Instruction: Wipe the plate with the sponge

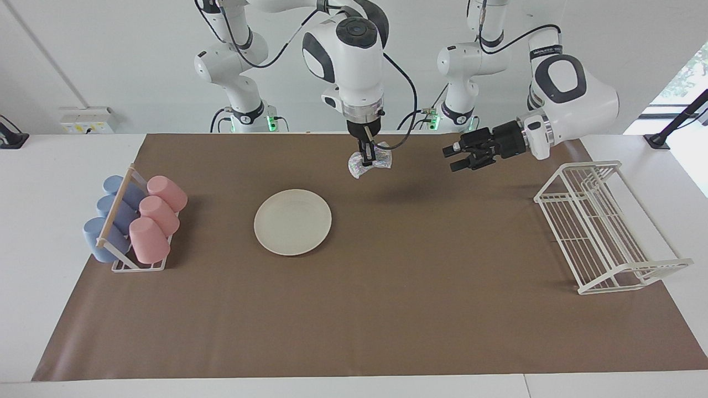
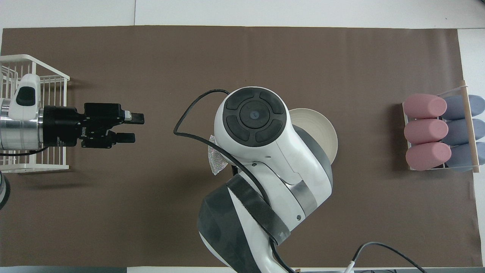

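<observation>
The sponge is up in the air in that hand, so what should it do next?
Probably hold the sponge still for the left hand to reach it: the right hand holds it above bare mat, not yet touching the plate. The left hand is moving toward the sponge, open.

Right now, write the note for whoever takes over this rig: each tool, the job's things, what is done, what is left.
Right tool: shut on the sponge, held up in the air over the brown mat, not yet over the plate.
Left tool: open, holding nothing, moving through the air by the white wire rack, toward the right tool.
Plate: flat on the mat, between the cup rack and the table's middle, untouched by either tool.
Done: sponge picked up.
Left: pass the sponge to the left tool, carry it over the plate, lower it onto the surface, wipe.
</observation>
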Tool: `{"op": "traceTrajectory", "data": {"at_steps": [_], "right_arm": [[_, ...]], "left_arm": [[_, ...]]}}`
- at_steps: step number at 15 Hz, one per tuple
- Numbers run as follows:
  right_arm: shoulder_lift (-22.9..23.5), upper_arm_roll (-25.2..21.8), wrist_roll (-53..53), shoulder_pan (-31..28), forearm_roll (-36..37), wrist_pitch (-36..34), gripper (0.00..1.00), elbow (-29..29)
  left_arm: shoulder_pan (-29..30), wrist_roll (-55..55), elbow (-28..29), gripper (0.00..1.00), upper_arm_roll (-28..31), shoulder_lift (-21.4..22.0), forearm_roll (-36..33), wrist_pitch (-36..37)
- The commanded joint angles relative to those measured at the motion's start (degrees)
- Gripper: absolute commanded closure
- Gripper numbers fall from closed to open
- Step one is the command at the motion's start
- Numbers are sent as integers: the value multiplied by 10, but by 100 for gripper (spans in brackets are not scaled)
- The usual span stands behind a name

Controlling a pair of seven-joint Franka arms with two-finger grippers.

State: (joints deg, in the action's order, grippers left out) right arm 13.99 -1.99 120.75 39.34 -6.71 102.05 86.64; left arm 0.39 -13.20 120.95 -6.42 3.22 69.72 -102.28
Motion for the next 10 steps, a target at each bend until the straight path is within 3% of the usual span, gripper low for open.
{"op": "traceTrajectory", "data": {"at_steps": [1, 8, 10], "right_arm": [[10, 3, 15, -3, 14, -7, 100, -16], [10, 3, 13, -10, 17, 2, 100, -7], [10, 3, 13, -10, 17, 2, 100, -7]], "left_arm": [[-57, -42, 9, 0, 6, -20, 54, -33], [-132, -45, 43, 2, 4, -8, 78, -78], [-135, -45, 42, 15, 4, -8, 88, -79]]}}
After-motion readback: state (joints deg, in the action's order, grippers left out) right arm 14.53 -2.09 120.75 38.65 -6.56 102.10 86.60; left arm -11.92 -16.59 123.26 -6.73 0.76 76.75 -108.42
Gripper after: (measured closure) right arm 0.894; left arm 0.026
